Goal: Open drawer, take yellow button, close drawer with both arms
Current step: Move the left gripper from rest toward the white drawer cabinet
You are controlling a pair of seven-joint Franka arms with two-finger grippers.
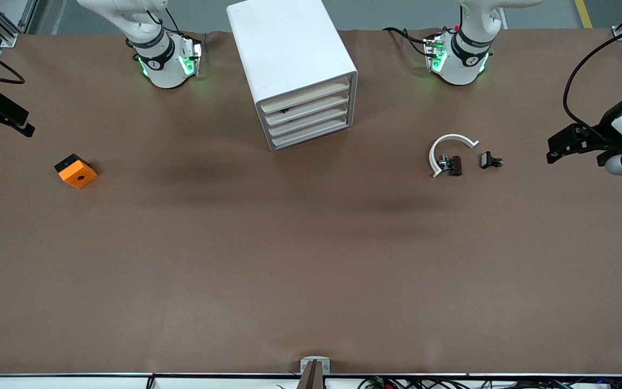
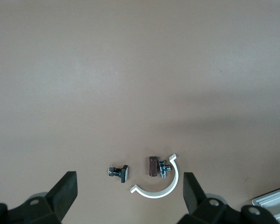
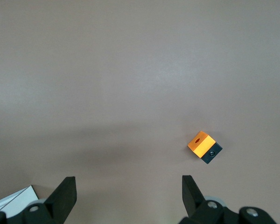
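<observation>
A boxy white cabinet (image 1: 289, 48) stands between the two arm bases, and its four shallow drawers (image 1: 306, 116) are all pushed in. The button is out of view. My left gripper (image 1: 549, 151) hangs open over the table's edge at the left arm's end, holding nothing. In the left wrist view its fingers (image 2: 65, 189) stand wide apart above the curved strip and clips. My right gripper (image 1: 27, 124) hangs open and empty over the right arm's end. The right wrist view shows that gripper (image 3: 128, 184) wide open above the table.
A white curved strip (image 1: 451, 148) with small black clips (image 1: 490, 160) lies toward the left arm's end, also under the left wrist view as the strip (image 2: 161, 189). An orange square block (image 1: 76, 170) with a hole lies toward the right arm's end.
</observation>
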